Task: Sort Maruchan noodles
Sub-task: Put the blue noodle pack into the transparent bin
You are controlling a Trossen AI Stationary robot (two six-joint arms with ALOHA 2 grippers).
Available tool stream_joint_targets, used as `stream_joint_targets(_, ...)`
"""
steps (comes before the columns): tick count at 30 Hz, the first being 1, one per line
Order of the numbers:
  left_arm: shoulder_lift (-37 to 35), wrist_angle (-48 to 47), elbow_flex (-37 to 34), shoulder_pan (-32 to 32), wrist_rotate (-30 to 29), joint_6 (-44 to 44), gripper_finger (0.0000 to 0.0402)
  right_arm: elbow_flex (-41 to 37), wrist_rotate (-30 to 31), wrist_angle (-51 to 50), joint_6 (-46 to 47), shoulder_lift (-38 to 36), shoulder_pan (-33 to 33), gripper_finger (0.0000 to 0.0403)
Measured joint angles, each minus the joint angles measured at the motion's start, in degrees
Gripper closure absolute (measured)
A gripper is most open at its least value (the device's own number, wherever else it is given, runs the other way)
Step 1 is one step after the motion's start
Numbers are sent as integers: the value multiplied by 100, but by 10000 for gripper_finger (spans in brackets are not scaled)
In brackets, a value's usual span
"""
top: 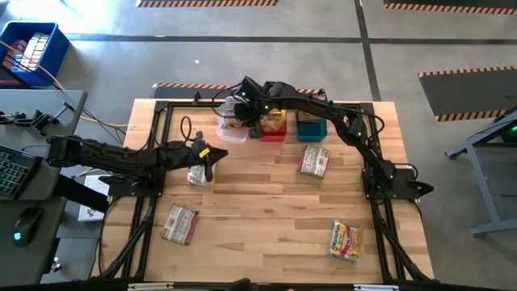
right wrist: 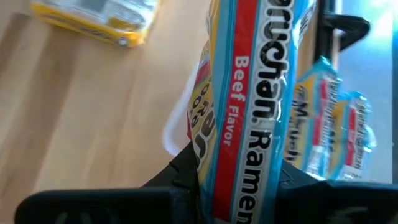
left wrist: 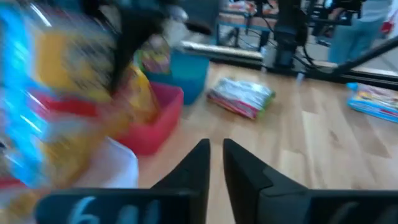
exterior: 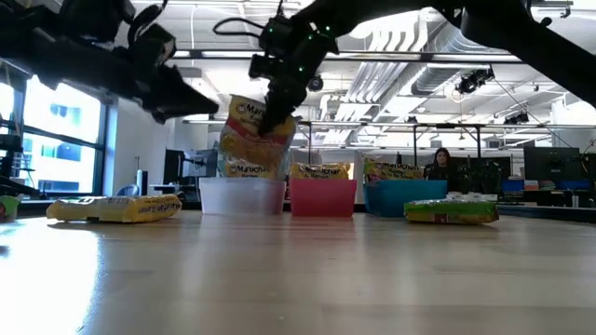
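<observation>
The wooden table stood in a wide, bright workshop with a concrete floor, and three bins sat in a row at its far edge: a clear bin, a red bin and a teal bin, presumably one for each flavour. The right gripper hung directly over the clear bin, its fingers clamped on a beef ramen packet held on edge, most likely so it would slide down beside the packets already standing below it. The left gripper was off to the side and nearer the front, its fingers only a narrow slit apart and empty, reaching nearly level, high over and past a yellow packet lying flat. Three more packets lay well apart from both grippers: one near the teal bin, one at the front left, one at the front right.
</observation>
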Motion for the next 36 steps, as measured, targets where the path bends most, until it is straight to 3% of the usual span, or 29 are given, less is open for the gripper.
stream_joint_targets(8, -87, -781, 473, -11, -905, 469, 272, 8, 121, -368, 6, -264, 408, 336)
stream_joint_targets(15, -459, -1203, 553, -144, -926, 511, 215, 7, 176, -609, 126, -309, 663, 336)
stream_joint_targets(23, -656, -1202, 555, -268, -869, 602, 202, 7, 33, -508, 305, -309, 922, 336)
stream_joint_targets(36, -280, -450, 546, -260, -399, 569, 201, 4, -64, -458, 410, -322, 1214, 336)
